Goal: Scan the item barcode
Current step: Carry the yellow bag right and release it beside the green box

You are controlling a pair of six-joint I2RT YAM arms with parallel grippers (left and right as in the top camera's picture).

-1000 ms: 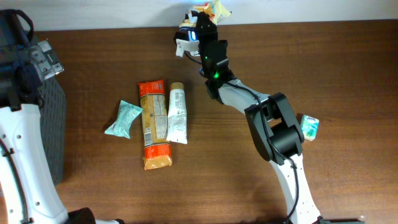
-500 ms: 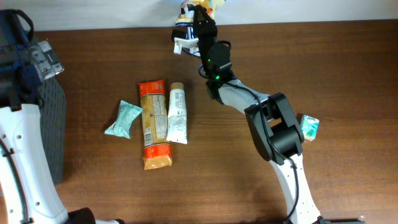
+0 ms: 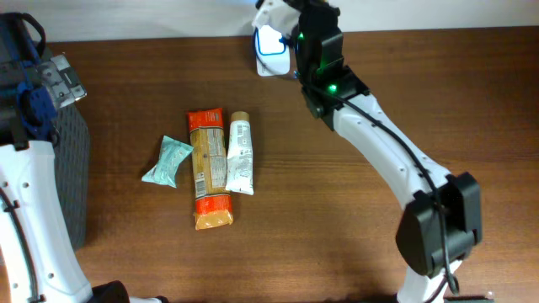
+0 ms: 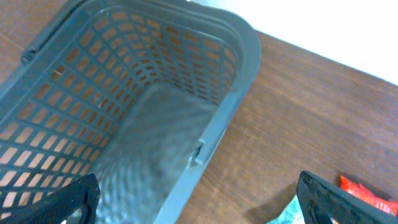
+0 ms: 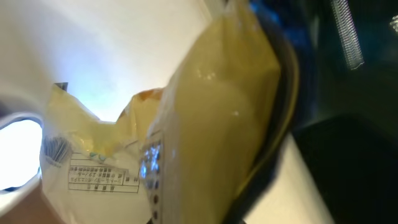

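**Desk:** What do you count, biggest first?

**Me:** I see one brown wood-grain worktop [image 3: 472, 101]. One grey plastic basket [image 4: 155, 93] stands at its left edge, with lattice walls and rounded corners. There are two arms. My left arm [image 3: 25, 194] is over the basket and my right arm [image 3: 370, 139] reaches to the far edge of the worktop.

**Desk:** And loose goods?

**Me:** Three, lying together left of centre. The first is one long flat orange packet [image 3: 206, 168] of crinkled film with a tan printed middle. One white tube [image 3: 239, 153] with a tan cap lies touching its right side, parallel to it. One small crumpled teal pouch [image 3: 167, 160] lies just beside its left side.

**Desk:** Where is the item to scan?

**Me:** I have one yellow packet [image 5: 217, 112] of glossy, creased film at the tip of my right arm, by the far edge. It fills the right wrist view against a bluish-white glow. The overhead view does not show it clearly. It carries one white label [image 5: 102, 171] of fine print. There is also a small striped patch [image 5: 56, 149], too blurred to read.

**Desk:** How do the jaws stand?

**Me:** The right jaws are clamped tight on the yellow packet. The left jaws are spread as wide as they go and hold nothing, with the basket rim and the worktop below them.
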